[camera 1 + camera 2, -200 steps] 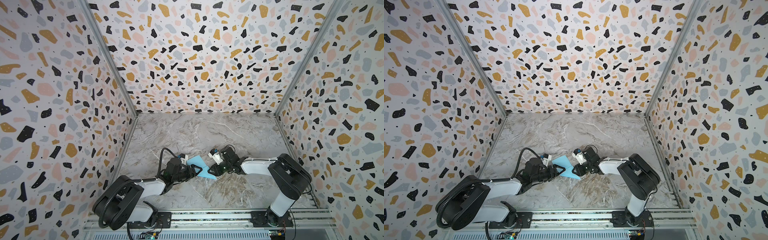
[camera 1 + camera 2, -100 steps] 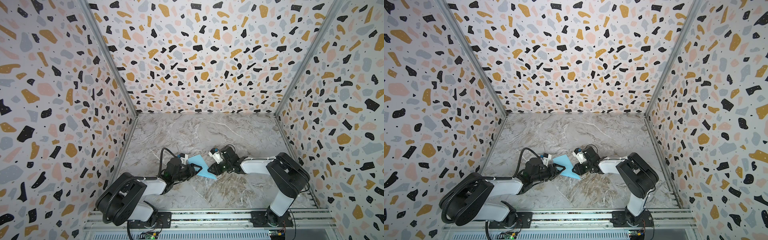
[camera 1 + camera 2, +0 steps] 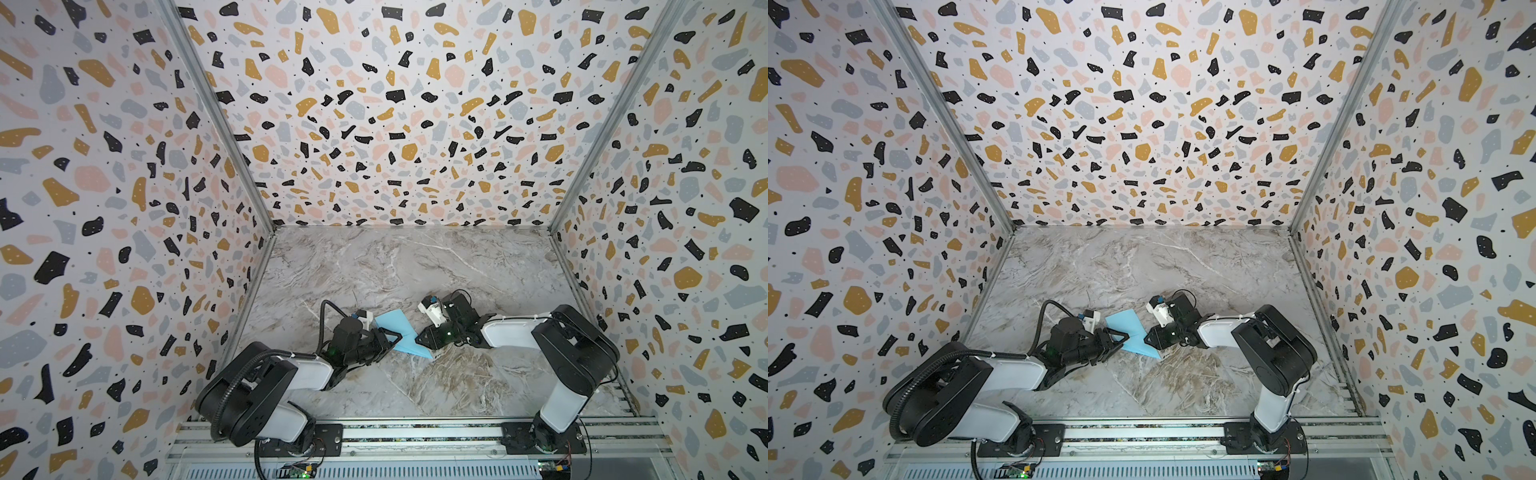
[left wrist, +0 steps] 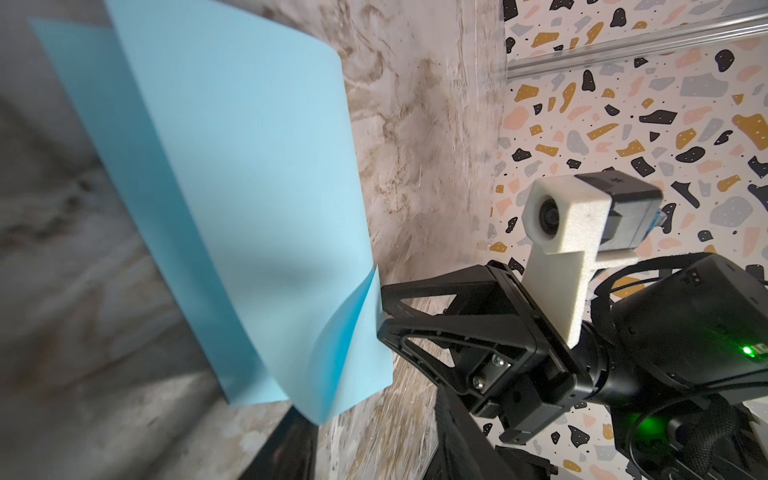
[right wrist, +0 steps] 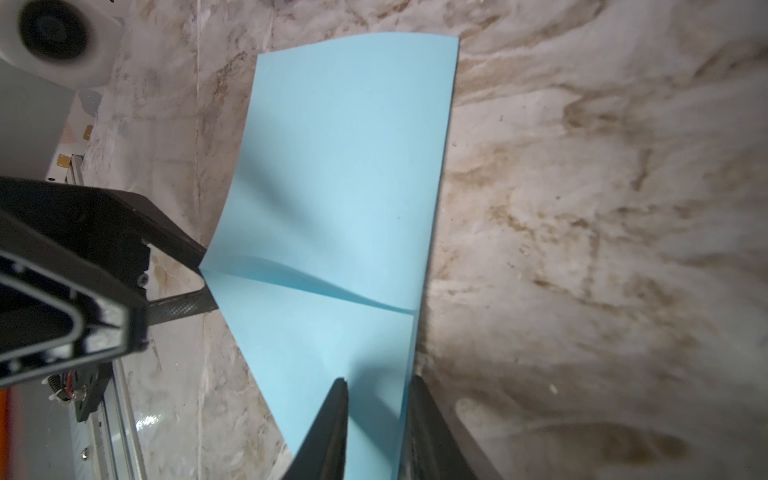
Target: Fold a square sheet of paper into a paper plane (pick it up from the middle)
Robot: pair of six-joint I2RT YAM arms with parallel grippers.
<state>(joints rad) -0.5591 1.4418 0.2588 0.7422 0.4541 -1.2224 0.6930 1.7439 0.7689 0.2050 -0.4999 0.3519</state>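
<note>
The square sheet of paper [image 3: 392, 322] [image 3: 1121, 322] is light blue and lies bowed on the marble floor between the two grippers, with a crease running across it from one to the other. My left gripper [image 3: 397, 337] [image 3: 1123, 336] [image 4: 370, 432] is open, its jaws straddling the middle of one edge of the sheet [image 5: 340, 166]. My right gripper [image 3: 417, 338] [image 3: 1146, 338] [image 5: 380, 386] faces it at the opposite edge. Its jaws stand narrowly apart, with a strip of the sheet [image 4: 249, 187] between them. No paper plane shows.
Speckled terrazzo walls [image 3: 124, 249] [image 3: 665, 249] [image 3: 395, 145] close the cell on three sides. A metal rail [image 3: 415, 434] carrying both arm bases runs along the front. The marble floor [image 3: 415, 266] stretches behind the grippers to the back wall.
The left gripper's jaws have narrowed around the sheet's edge. The right gripper's jaws have closed in slightly. The sheet has stayed in much the same place.
</note>
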